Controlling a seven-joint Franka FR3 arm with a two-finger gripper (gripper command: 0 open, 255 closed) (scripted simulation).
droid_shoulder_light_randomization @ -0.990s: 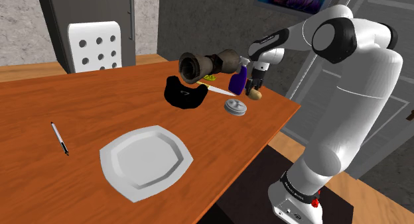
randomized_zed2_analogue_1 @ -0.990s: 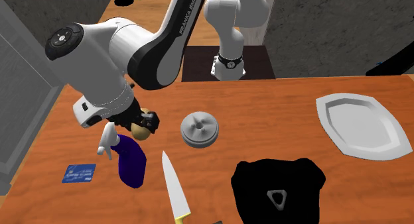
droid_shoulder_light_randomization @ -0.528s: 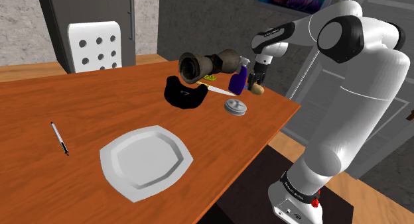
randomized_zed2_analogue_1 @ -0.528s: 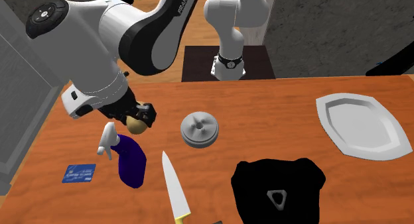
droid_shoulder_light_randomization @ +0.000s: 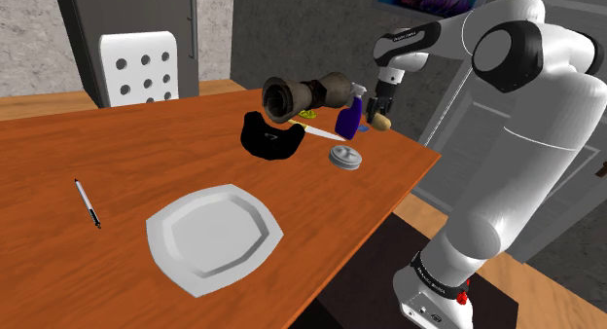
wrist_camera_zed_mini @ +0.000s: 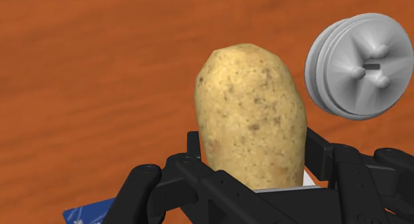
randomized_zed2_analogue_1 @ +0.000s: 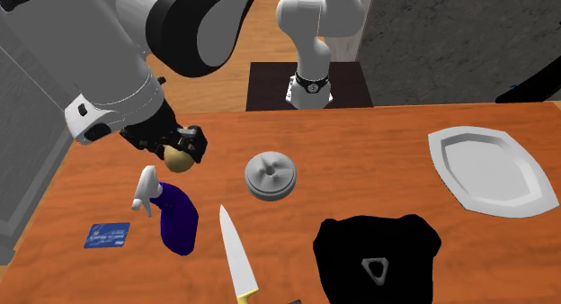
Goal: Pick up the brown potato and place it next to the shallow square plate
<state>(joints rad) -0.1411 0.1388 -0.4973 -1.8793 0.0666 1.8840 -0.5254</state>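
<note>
The black gripper (wrist_camera_zed_mini: 252,181) clasps one tan, speckled potato (wrist_camera_zed_mini: 251,113) between its fingers, held above the orange-brown table (randomized_zed2_analogue_1: 378,136) near its corner. Just beside it stands one blue spray bottle (randomized_zed2_analogue_1: 175,217) upright, with one blue card (randomized_zed2_analogue_1: 107,234) near the bottle. One grey round disc (randomized_zed2_analogue_1: 271,175) sits on the table between the potato and the plate, and one white-bladed knife (randomized_zed2_analogue_1: 236,254) lies close by. Farther along rests one black lump (randomized_zed2_analogue_1: 378,248). The single white square plate (randomized_zed2_analogue_1: 490,170) lies well apart from the potato. Beyond it, in the shoulder view, are one pen (droid_shoulder_light_randomization: 88,202) and one white chair (droid_shoulder_light_randomization: 139,66).
</note>
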